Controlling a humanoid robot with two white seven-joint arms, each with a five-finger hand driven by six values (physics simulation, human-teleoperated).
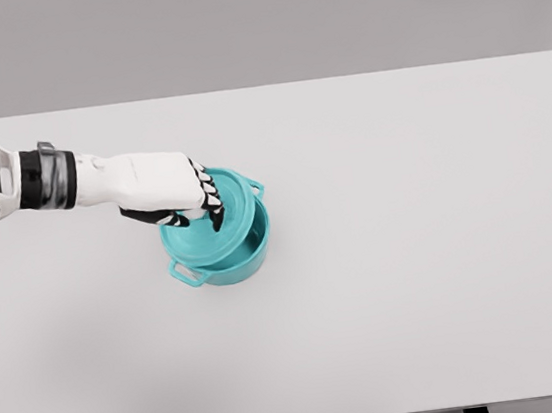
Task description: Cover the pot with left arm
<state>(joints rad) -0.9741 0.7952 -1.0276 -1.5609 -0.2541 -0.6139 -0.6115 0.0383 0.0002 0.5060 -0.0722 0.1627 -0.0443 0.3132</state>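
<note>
The left arm [41,181] reaches in from the left, its hand [168,189] curled with fingers pointing down

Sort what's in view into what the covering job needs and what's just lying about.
Job:
- pot
- lid, tilted over the pot, held by the left hand, whose fingers are curled on it

Lying about:
- nothing; only the table the pot stands on
</note>
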